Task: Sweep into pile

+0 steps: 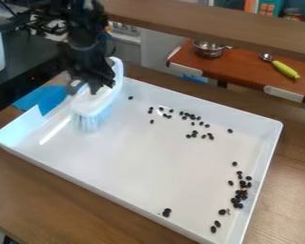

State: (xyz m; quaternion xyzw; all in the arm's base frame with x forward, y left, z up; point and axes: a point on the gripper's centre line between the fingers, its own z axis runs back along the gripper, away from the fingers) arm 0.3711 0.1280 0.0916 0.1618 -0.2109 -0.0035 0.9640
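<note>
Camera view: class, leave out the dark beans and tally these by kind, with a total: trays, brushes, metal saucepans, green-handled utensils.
Trays: 1
Brushes: 1
Metal saucepans: 1
Green-handled utensils: 1
Total: 4

One counter (46, 195), brown, wood-grained; one black surface (15, 83) at left. One brown beam (218, 24) crosses the upper background; below it in view, one reddish-brown board (244, 71), pale-cornered, bears a metal pot (209, 49) and green-handled utensil (285, 69).
</note>
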